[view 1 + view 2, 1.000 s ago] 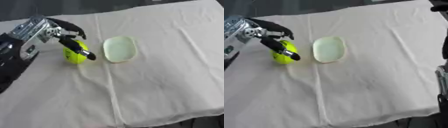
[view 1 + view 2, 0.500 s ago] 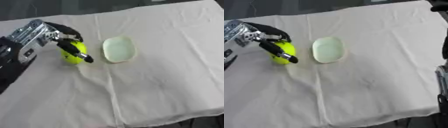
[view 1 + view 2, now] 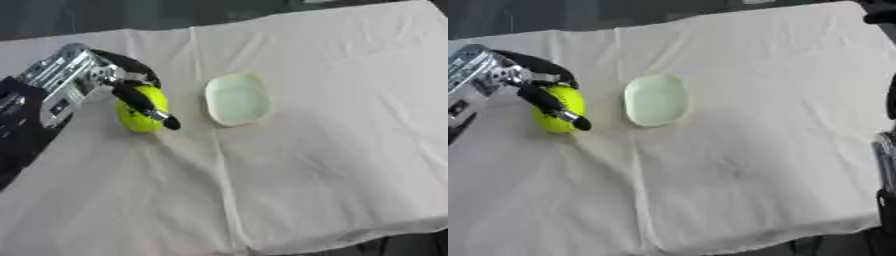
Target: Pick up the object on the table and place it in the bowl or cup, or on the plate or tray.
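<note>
Tray (image 3: pixel 235 99) pale green, nothing in it, yellow-green ball (image 3: pixel 143 110) just left, left hand (image 3: pixel 122 82) curled round ball

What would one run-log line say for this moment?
left robot hand: curled round ball | ball: on cloth, left of dish | dish: empty | right robot hand: partly seen at right edge

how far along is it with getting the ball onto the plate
Early. Done: the left hand has reached the yellow ball and curls around it. In hand: the grasp, with the ball low by the cloth. Left: carry it right to the empty pale plate and release.
</note>
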`<state>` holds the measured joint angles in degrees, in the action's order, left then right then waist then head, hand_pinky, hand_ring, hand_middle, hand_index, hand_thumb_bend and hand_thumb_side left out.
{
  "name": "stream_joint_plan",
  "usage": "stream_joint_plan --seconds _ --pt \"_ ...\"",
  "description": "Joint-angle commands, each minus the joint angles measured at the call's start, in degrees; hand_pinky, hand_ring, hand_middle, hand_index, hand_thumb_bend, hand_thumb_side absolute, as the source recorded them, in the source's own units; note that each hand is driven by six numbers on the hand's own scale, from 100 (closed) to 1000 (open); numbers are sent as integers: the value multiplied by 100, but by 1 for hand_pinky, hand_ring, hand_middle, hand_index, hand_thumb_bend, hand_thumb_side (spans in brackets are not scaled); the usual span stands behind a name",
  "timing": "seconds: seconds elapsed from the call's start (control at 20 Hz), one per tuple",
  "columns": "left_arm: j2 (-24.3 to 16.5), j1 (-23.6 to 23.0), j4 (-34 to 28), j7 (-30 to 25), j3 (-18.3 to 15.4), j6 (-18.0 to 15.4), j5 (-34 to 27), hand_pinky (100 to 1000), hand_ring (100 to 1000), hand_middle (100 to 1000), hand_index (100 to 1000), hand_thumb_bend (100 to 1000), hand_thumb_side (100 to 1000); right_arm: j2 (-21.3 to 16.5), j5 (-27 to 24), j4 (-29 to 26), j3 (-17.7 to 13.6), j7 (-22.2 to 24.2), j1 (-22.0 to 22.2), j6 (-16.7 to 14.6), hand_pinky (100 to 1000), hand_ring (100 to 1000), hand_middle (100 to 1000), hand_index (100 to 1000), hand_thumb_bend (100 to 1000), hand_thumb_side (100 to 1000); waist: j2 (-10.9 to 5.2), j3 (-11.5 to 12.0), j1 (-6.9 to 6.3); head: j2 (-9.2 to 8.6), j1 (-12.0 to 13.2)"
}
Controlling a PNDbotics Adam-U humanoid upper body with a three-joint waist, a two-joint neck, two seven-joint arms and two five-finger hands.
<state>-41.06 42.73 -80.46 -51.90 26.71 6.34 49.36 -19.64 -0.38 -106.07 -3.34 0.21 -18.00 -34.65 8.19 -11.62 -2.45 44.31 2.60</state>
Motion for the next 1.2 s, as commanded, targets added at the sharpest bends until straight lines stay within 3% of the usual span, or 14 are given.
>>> stream_joint_plan --seconds 0.05,0.15,0.2,0.25,0.45,0.55,0.6,0.7,0.75,0.8,0.85,1.2 --pt "-11 13 25 -7 -37 -86 98 760 905 1000 956 854 873 -56 -22 -92 -26 17 -79 -8 628 748 783 935 100 1000 -55 -11 24 -19 40" --pt "23 -12 42 -7 -18 -134 142 749 894 1000 954 853 781 -53 -22 -93 -28 15 -83 -6 627 748 783 935 100 1000 -51 -17 25 -19 42" --pt "40 -29 47 -7 -11 -161 169 750 896 1000 954 852 790 -51 -25 -93 -28 15 -86 -5 627 748 783 935 100 1000 -48 -20 25 -19 43" --pt "55 -54 58 -7 3 -191 195 743 891 1000 956 884 683 -48 -26 -93 -28 16 -88 -5 627 748 783 935 100 1000 -44 -23 24 -19 43" --pt "78 -143 122 -7 63 -322 301 709 875 1000 962 872 599 -41 -30 -91 -29 19 -96 -3 627 748 783 936 100 1000 -35 -28 24 -19 40" --pt "80 -180 177 -7 81 -347 347 537 788 1000 939 824 536 -38 -30 -90 -30 19 -97 -2 627 748 783 936 100 1000 -34 -29 23 -19 44" --pt "84 -198 202 -7 81 -346 366 517 777 1000 935 817 530 -36 -30 -89 -30 20 -98 -1 627 748 783 936 100 1000 -34 -29 23 -19 45" --pt "94 -230 220 -7 68 -330 386 362 682 1000 888 759 494 -31 -30 -87 -32 19 -99 1 627 748 783 936 100 1000 -34 -30 26 -19 43" --pt "96 -245 181 -7 42 -311 407 188 582 1000 812 696 461 -29 -30 -86 -34 18 -98 1 627 748 783 936 100 1000 -34 -28 30 -19 39" --pt "93 -264 122 -7 19 -289 436 213 592 1000 823 704 464 -28 -29 -86 -36 17 -97 1 627 748 783 936 100 1000 -33 -28 34 -19 36" --pt "86 -278 56 -7 -1 -268 469 106 546 966 768 665 452 -26 -29 -86 -37 16 -96 1 627 748 783 936 100 1000 -33 -27 39 -19 34" --pt "24 -319 -231 -7 -70 -172 562 100 520 941 723 623 442 -22 -21 -81 -35 14 -88 0 627 749 782 936 100 1000 -41 -17 58 -19 37"
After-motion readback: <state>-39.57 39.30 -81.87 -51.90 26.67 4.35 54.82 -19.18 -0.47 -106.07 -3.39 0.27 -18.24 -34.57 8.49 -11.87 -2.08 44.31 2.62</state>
